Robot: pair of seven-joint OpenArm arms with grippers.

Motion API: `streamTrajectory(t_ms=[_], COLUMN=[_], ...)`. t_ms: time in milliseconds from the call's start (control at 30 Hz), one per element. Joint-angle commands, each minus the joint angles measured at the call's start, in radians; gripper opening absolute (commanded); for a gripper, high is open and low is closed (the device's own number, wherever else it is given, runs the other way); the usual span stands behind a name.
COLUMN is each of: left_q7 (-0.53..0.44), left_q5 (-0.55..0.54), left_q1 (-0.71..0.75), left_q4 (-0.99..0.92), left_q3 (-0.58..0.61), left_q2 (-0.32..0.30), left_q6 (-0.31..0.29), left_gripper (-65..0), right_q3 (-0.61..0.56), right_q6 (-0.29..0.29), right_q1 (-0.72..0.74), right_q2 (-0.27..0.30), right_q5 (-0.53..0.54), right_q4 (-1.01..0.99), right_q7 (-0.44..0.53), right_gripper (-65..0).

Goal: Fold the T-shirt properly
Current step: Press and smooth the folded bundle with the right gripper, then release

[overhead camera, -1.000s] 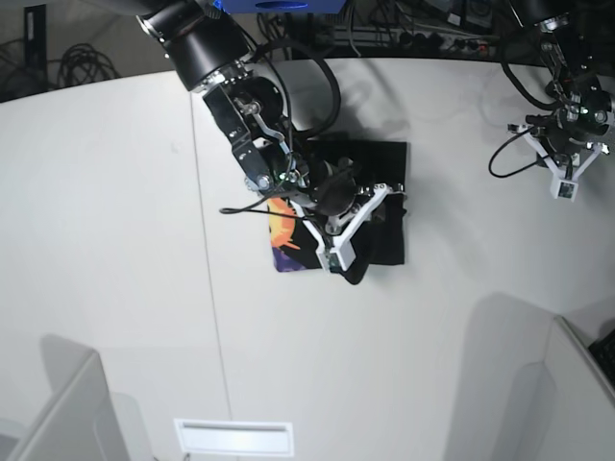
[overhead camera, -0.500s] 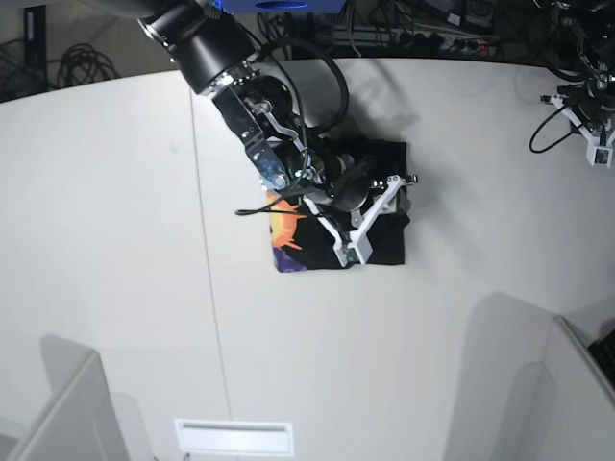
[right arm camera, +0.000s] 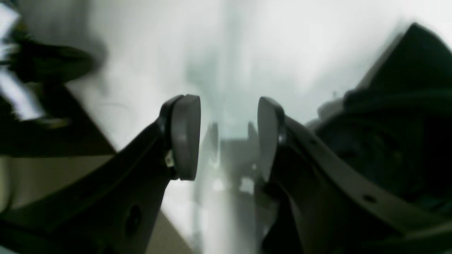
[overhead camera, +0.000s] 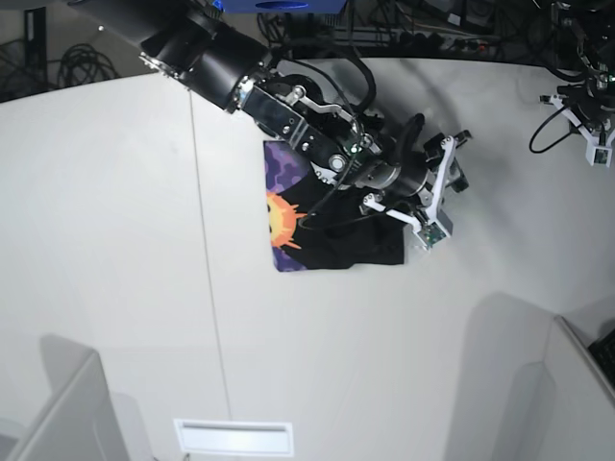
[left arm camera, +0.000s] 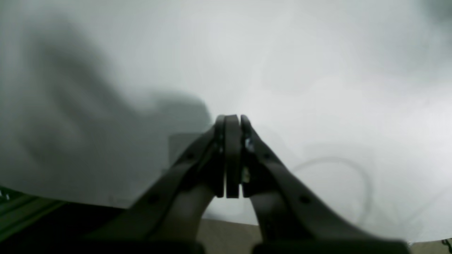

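The black cloth T-shirt (overhead camera: 332, 235), folded into a compact rectangle with its orange-yellow sun on purple showing along one edge, lies mid-way across the white surface (overhead camera: 106, 240). The right gripper (overhead camera: 440, 192) hangs just past the shirt's far edge, jaws spread and holding nothing. The left gripper (left arm camera: 231, 155), off at the surface's corner, has its jaws pressed together, empty.
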Motion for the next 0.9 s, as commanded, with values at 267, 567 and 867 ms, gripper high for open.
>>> streamTrajectory(t_ms=[267,567,867], left_q7=[-0.013,-0.011,-0.011], left_q5=[-0.004,-0.004,-0.004], left_q1=[0.017,0.018,0.020], left_q4=[0.022,0.025,0.025], left_q3=[-0.008,-0.008,-0.008], left_q2=[-0.018,-0.016,-0.016], left_q6=[-0.008,-0.008,-0.008], left_gripper=[-65.0,-65.0,-65.0], right_q3=[0.297,0.386,0.311], right_q6=[-0.109,-0.106,-0.104], right_q1=[-0.110,-0.113,-0.041], right_q2=[0.207,0.234,0.151], right_q5=[0.003,0.003,0.003], right_q4=[0.361,0.183,-0.012], right_q7=[-0.078,-0.075,-0.032], right_gripper=[-65.0,-65.0,-65.0])
